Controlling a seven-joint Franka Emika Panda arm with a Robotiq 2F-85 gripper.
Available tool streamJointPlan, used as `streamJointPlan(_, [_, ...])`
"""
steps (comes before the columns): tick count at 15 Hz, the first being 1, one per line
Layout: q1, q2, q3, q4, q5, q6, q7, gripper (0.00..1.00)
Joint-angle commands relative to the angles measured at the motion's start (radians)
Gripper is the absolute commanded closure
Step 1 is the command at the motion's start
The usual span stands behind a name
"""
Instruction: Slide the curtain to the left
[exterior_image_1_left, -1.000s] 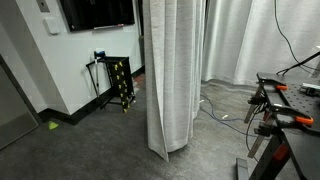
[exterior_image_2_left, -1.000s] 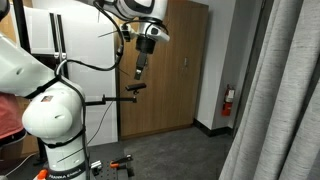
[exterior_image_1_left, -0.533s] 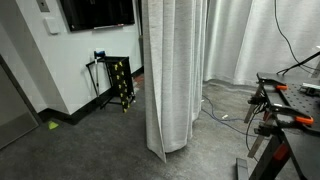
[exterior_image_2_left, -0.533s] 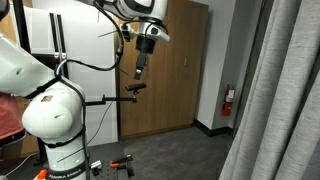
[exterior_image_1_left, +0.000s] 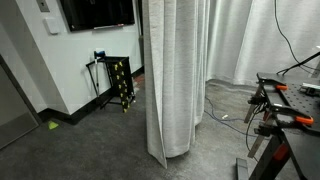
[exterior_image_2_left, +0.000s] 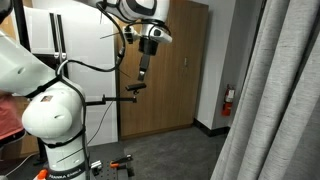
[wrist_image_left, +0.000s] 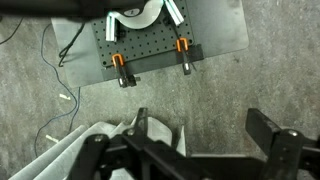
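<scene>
Well apart from the curtain (exterior_image_1_left: 175, 75), which hangs in pleats down to the floor (exterior_image_1_left: 90, 150), the gripper (exterior_image_2_left: 141, 84) points downward. Its fingers (wrist_image_left: 268, 130) stand wide apart, holding nothing.

In an exterior view, the curtain (exterior_image_1_left: 176, 75) hung at centre, with a screen (exterior_image_1_left: 97, 12) at 10 o'clock, a rack (exterior_image_1_left: 121, 83) at 9 o'clock, and drapes (exterior_image_1_left: 250, 40) behind at 2 o'clock.

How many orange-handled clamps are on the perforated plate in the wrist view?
2. Both grip the lower edge of the perforated plate in the wrist view: the left clamp and the right clamp, as pictured. More may be hidden beyond the top edge.
</scene>
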Motion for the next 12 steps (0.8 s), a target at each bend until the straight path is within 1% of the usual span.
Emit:
streamJointPlan(1, [-0.006,0.047,0.027,0.025,-0.038,0.084,0.017,0.00])
streamJointPlan(6, [0.000,0.124,0.041,0.064,-0.057,0.199,0.032,0.00])
streamJointPlan(10, [0.004,0.192,0.038,0.132,-0.033,0.269,0.064,0.00])
streamJointPlan(12, [0.006,0.212,0.036,0.153,-0.022,0.325,0.089,0.00])
